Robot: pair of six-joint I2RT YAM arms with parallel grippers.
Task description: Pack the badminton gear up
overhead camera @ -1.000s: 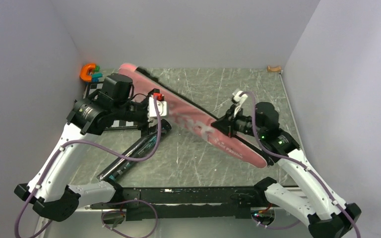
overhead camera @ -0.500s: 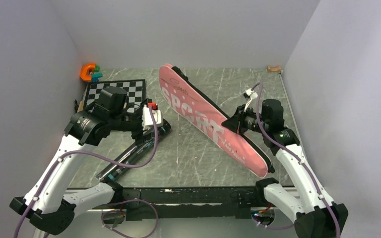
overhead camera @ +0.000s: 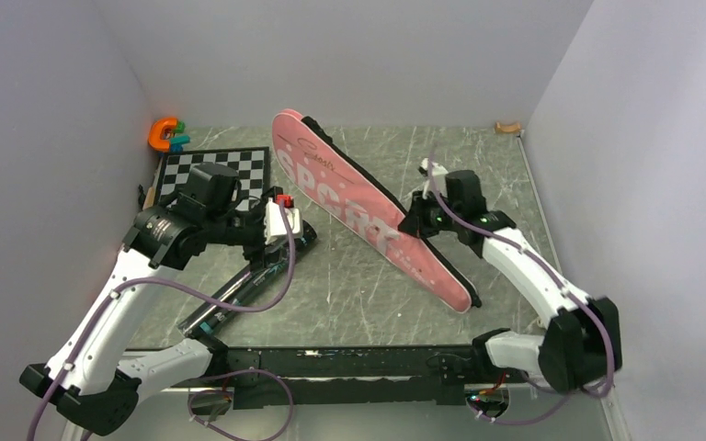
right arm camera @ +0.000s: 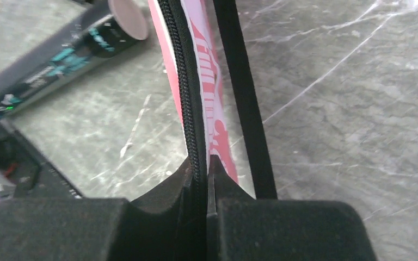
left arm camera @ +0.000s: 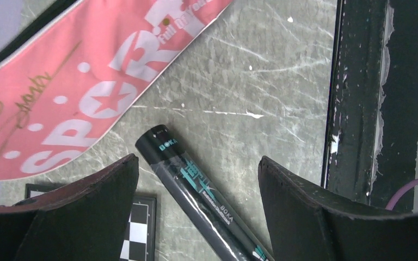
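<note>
Over the scratched grey table (overhead camera: 368, 303), the pink SPORT bag (overhead camera: 349, 197) hangs tilted, with the right gripper (right arm camera: 204, 185) pinching its zipper seam. So thin a hold may slip and drop it. The left gripper (left arm camera: 197, 163) hangs wide and empty above the black tube (left arm camera: 207, 190).

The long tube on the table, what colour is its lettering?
Teal, on a black tube, clearest in the left wrist view.
</note>
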